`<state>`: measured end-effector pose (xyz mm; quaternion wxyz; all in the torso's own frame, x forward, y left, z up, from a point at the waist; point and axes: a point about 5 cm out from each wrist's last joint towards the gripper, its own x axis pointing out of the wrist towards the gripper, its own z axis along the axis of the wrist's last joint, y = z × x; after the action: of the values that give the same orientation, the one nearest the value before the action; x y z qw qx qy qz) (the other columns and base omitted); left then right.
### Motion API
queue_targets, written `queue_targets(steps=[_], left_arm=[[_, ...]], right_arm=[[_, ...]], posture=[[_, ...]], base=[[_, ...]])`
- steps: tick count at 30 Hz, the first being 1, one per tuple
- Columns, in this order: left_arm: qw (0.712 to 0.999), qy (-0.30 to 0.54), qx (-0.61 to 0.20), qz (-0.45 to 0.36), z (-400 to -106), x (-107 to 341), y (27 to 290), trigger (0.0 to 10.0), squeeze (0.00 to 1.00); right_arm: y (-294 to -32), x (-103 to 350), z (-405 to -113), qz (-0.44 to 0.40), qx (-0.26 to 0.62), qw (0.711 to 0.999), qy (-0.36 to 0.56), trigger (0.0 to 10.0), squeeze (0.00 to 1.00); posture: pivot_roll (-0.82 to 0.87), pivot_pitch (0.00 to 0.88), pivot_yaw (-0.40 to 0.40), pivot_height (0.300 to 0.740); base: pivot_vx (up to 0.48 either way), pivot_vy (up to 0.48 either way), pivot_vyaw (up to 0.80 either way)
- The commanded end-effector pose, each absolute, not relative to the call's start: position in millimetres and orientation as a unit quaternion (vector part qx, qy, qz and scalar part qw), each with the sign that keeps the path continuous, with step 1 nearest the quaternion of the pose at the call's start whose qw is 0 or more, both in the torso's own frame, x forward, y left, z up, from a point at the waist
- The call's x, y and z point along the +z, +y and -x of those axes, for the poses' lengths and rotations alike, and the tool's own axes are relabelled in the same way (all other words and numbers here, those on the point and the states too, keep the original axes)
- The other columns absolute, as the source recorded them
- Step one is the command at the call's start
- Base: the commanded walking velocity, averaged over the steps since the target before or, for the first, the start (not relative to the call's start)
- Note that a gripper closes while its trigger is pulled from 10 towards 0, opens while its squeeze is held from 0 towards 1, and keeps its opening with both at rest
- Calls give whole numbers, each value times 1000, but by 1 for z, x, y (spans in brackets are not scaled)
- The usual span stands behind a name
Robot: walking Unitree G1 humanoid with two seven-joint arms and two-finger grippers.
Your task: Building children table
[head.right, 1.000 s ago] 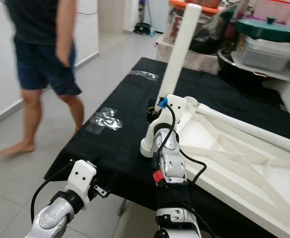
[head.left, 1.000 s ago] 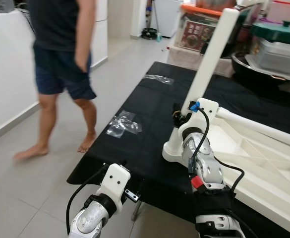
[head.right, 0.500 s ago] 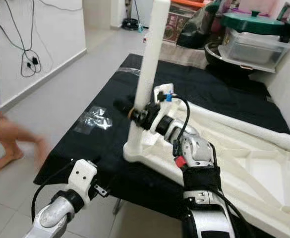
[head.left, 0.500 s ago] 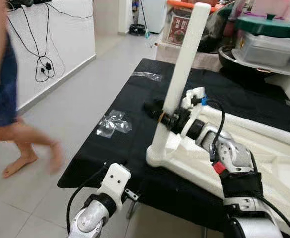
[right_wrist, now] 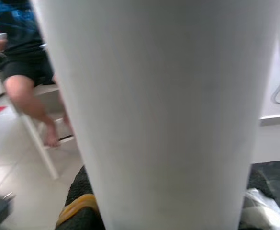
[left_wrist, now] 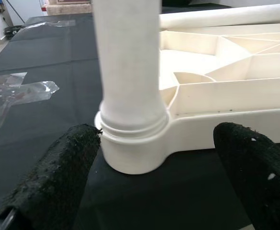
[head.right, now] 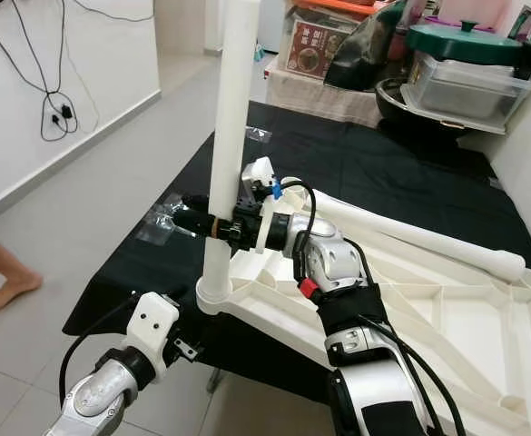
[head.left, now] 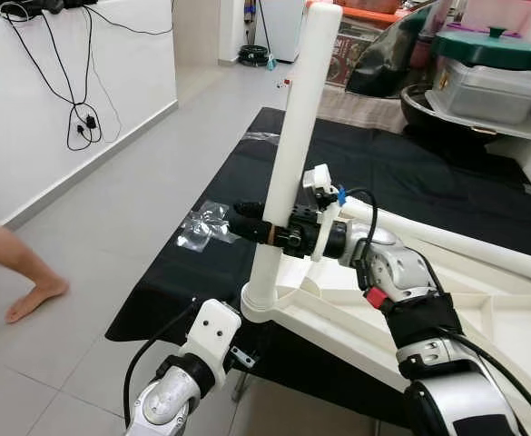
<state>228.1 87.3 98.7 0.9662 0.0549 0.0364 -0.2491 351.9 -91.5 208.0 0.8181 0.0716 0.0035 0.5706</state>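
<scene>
Gripping the white leg (head.left: 294,154), right hand (head.left: 270,232) hides a seated person (right_wrist: 22,62).

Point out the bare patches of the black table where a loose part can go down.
Free: the black cloth-covered table beyond the lying white leg, and the strip between the clear plastic wrappers and the white tabletop frame. Crowded: the near corner, where the right gripper clamps the upright white leg.

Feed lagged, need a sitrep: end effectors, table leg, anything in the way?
Right end effector clamped on upright table leg, seated in tabletop corner socket. Left end effector open, near socket base. Person's foot on floor, left.
</scene>
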Motion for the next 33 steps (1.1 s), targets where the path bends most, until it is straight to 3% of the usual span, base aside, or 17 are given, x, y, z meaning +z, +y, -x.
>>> queue_targets(steps=[1,2,3,5,7,8,10,13,15,22,23,29,31,33], left_arm=[[966,37,-251,-49,-228,98,85,10000,0],[966,37,-251,-49,-228,99,85,10000,0],[966,37,-250,-50,-228,99,85,10000,0],[966,37,-251,-50,-228,99,86,10000,0],[966,38,-252,-50,-229,98,86,10000,0],[966,38,-252,-50,-229,98,86,10000,0],[965,38,-254,-50,-229,98,86,10000,0],[965,38,-254,-51,-229,98,86,10000,0],[965,38,-253,-53,-230,98,87,10000,0],[965,37,-252,-55,-229,99,88,10000,0],[965,37,-252,-55,-229,98,88,10000,0],[966,39,-251,-55,-229,98,90,10000,0],[966,43,-248,-51,-228,98,93,10000,0],[966,43,-248,-51,-228,98,93,10000,0]], right_arm=[[-98,202,-359,-94,497,862,13,0,0],[-100,202,-363,-95,461,882,11,0,0],[-108,199,-370,-91,377,922,15,0,0],[-127,193,-378,-93,217,971,22,0,0],[-144,185,-378,-102,93,990,35,0,0],[-144,185,-378,-102,93,990,35,0,0],[-157,174,-369,-112,-24,992,52,0,0],[-162,170,-363,-114,-75,989,59,0,0],[-159,162,-346,-123,-167,976,67,0,0],[-126,166,-341,-160,-184,966,85,0,0],[-122,166,-341,-162,-183,966,87,10000,0],[-108,177,-342,-197,-158,966,55,10000,0],[-105,194,-358,-213,-13,977,-16,10000,0],[-105,194,-358,-213,-13,977,-16,10000,0]], posture=[[114,0,-132,740],[114,0,-132,740],[103,0,-124,740],[99,0,-120,740],[91,0,-112,740],[91,0,-112,740],[95,0,-111,740],[98,0,-112,740],[104,0,-117,740],[107,0,-114,740],[107,0,-114,740],[110,0,-110,740],[114,0,-105,740],[114,0,-105,740]], base=[[0,0,0],[0,0,0],[0,0,0],[0,0,0],[0,0,0],[0,0,0],[0,0,0],[0,0,0],[0,0,0],[0,0,0],[0,0,0],[0,0,0],[0,0,0],[0,0,0]])
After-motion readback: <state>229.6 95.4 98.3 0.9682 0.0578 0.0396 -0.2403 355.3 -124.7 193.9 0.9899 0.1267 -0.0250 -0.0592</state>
